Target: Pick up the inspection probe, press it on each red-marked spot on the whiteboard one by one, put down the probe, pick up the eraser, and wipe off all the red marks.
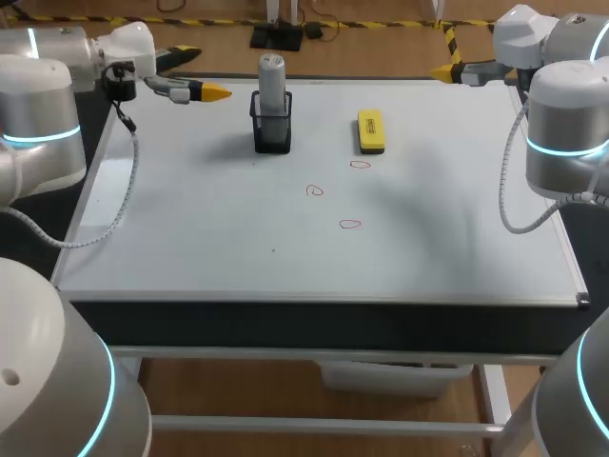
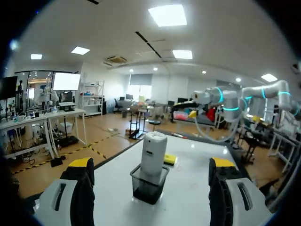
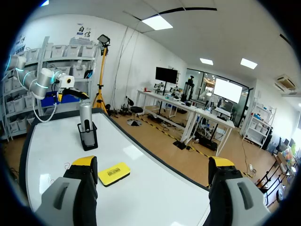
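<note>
Closest in, the rounded housings of my left arm (image 1: 57,381) and right arm (image 1: 571,400) fill the near corners of the head view. Beyond them lies the whiteboard (image 1: 190,257), flat across the table.

Red marks: three small loops right of centre. First red mark (image 1: 360,164) sits just on the near side of the eraser. Second (image 1: 315,190) is a little left of it and nearer. Third (image 1: 350,225) is nearest of all. None is touched.

Probe (image 1: 272,81): grey cylinder, upright in a black holder (image 1: 272,131) at the far middle of the board. Eraser (image 1: 370,130): yellow block lying flat, right of the holder and apart from it.

Left gripper (image 1: 211,92): over the far left of the board, level, pointing right toward the probe and well short of it. Its wrist view shows the fingers spread wide with nothing between them; probe and holder stand ahead, centred in the gap.

Right gripper (image 1: 443,71): off the far right corner, pointing left. Fingers likewise spread wide and holding nothing. Eraser lies ahead on the board, with probe and holder farther on.
</note>
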`<state>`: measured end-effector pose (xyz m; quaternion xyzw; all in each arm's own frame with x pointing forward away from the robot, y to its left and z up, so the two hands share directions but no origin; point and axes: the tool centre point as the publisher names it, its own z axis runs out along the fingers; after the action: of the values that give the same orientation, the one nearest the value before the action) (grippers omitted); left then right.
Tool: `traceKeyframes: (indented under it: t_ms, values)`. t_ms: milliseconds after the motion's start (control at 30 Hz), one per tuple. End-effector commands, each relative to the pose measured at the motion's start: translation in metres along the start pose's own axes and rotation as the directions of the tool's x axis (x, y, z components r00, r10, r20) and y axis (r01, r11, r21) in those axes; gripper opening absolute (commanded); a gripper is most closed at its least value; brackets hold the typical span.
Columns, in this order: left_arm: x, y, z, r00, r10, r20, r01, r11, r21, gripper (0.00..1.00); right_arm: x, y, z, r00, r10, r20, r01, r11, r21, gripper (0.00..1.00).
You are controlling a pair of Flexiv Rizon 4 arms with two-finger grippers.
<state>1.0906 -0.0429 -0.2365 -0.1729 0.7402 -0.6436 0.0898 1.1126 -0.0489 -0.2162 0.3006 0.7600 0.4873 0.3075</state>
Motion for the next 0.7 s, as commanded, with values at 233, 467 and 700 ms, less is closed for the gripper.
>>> traceKeyframes:
  t_ms: [233,467,700]
  values:
    - [-0.007,0.012,0.041,0.947,0.065,-0.314,-0.019,0.989,0.146,1.0,-0.001,0.0,0.0,1.0,0.0,-0.001,0.0,1.0,0.001,1.0]
    - [0.002,0.014,0.065,0.937,0.053,-0.345,-0.011,0.992,0.123,1.0,-0.001,0.0,0.0,1.0,0.0,-0.001,0.0,1.0,0.001,1.0]
    - [0.004,0.021,0.089,0.922,0.039,-0.384,0.0,0.995,0.101,1.0,-0.001,0.0,0.0,1.0,0.0,-0.001,0.0,1.0,0.001,1.0]
